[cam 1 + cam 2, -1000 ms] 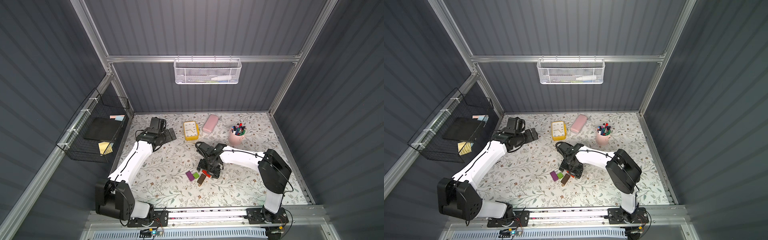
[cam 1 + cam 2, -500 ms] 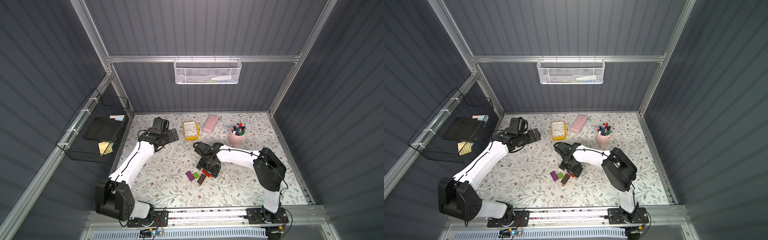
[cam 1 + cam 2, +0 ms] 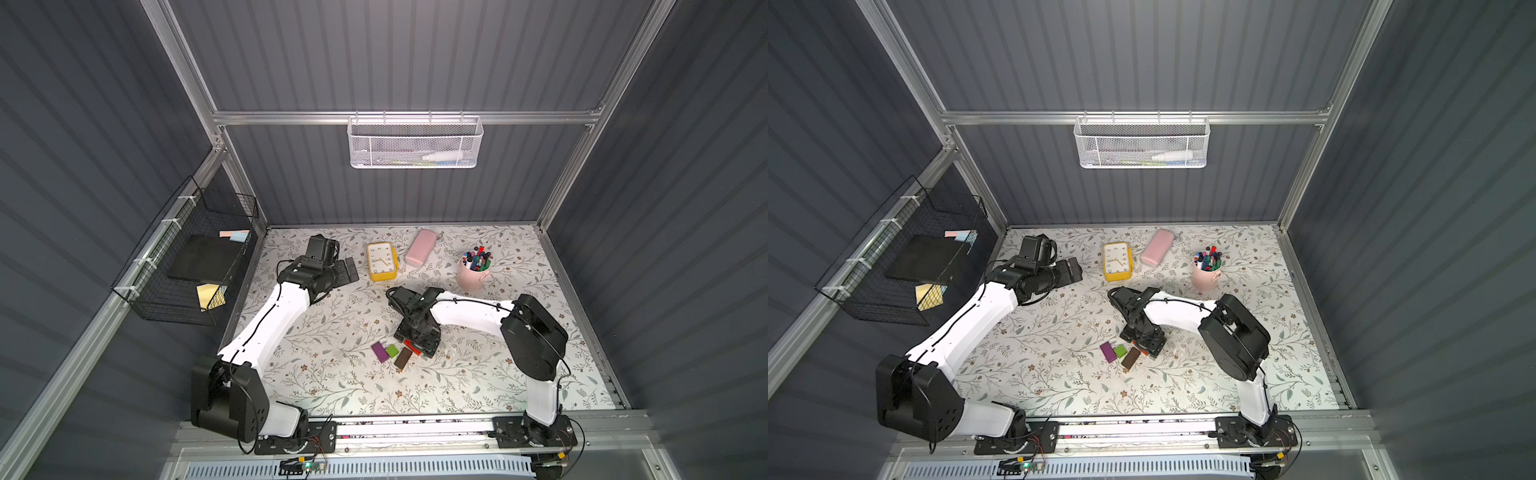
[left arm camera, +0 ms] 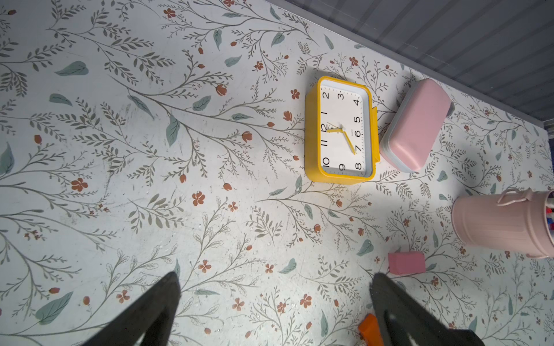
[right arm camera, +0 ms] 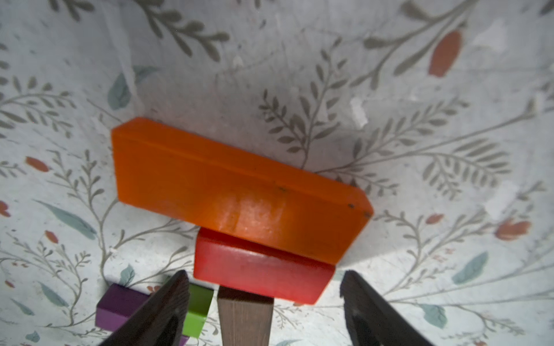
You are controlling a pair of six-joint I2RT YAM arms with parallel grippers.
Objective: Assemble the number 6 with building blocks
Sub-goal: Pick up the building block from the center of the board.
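Looks like an early pick for the 6, right gripper point(image 5: 263, 277) spread and empty low over the red block point(image 5: 260, 269), orange block point(image 5: 233, 191) touching just beyond, brown block point(image 5: 245, 317), green cube point(image 5: 198, 308) and purple block point(image 5: 120, 305) back by its fingertips; calls next for a centred pinch; flowered table point(image 3: 332, 390), grey ribbed walls point(image 3: 415, 62).

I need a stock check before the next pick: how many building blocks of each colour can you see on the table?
orange block: 1
red block: 1
brown block: 1
green block: 1
purple block: 1
pink block: 1
Total: 6
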